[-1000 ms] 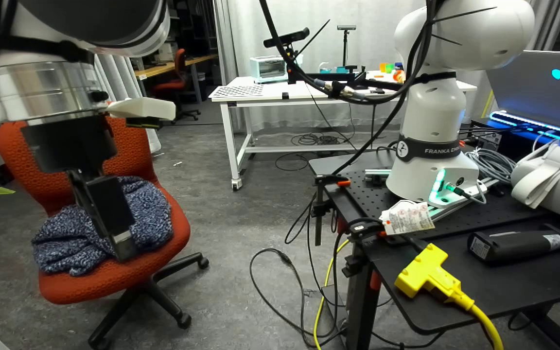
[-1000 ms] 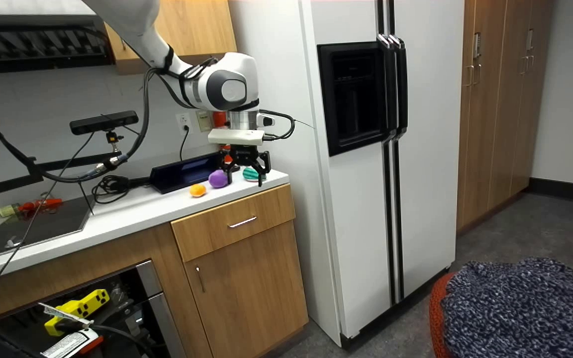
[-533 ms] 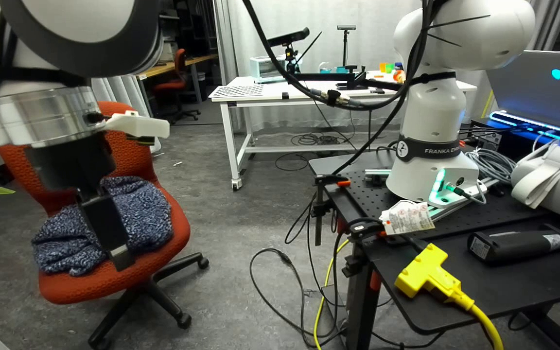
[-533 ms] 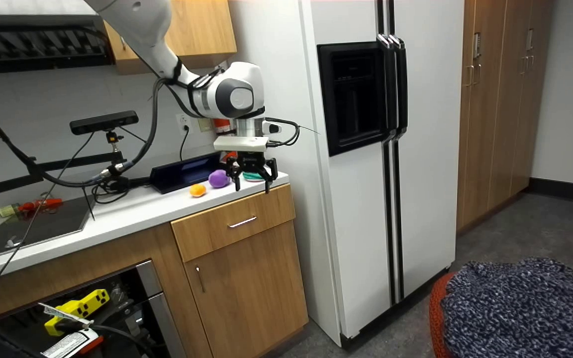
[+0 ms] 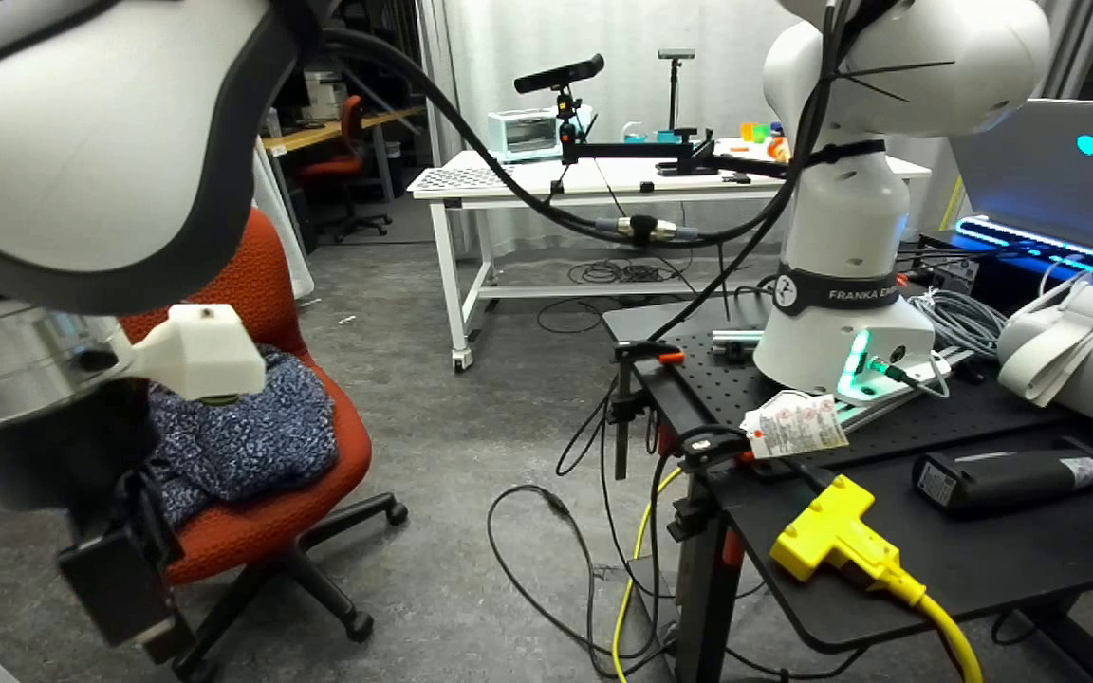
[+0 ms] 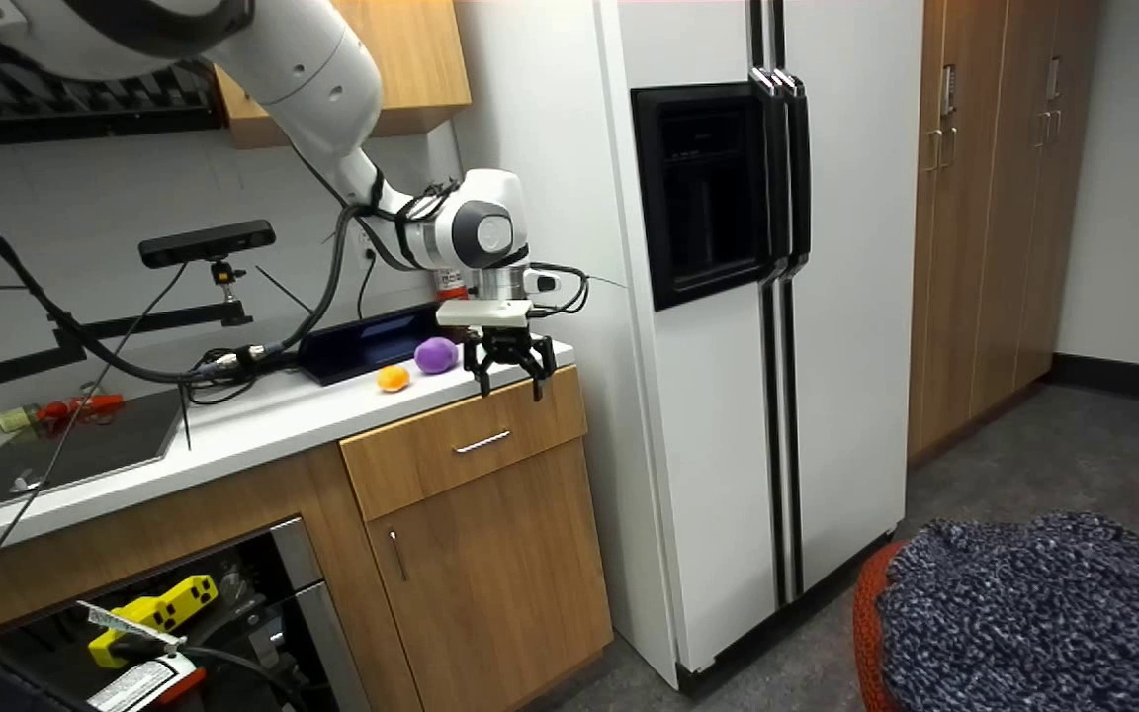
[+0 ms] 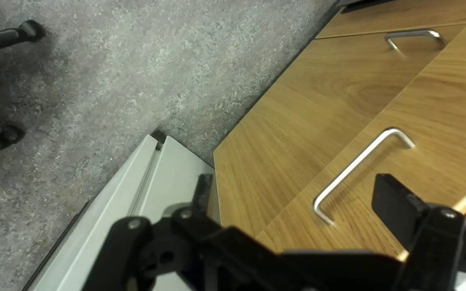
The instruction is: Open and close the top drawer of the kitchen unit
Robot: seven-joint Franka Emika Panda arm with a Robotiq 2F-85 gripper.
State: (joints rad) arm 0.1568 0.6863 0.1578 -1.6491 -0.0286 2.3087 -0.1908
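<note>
Wide-spread, empty fingers [image 7: 395, 206] hover near the closed top drawer [image 6: 461, 426] | They should straddle its handle [image 7: 352, 167] squarely before gripping

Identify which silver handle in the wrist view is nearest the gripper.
The silver bar handle on the wooden top drawer; the silver door handle lower down lies farther from the black gripper.

Top drawer [image 6: 461, 431] under counter [image 6: 278, 410], 1 door [image 6: 495, 574] beneath, refrigerator [image 6: 713, 376] right, cooktop [image 6: 120, 435] on counter's left
</note>
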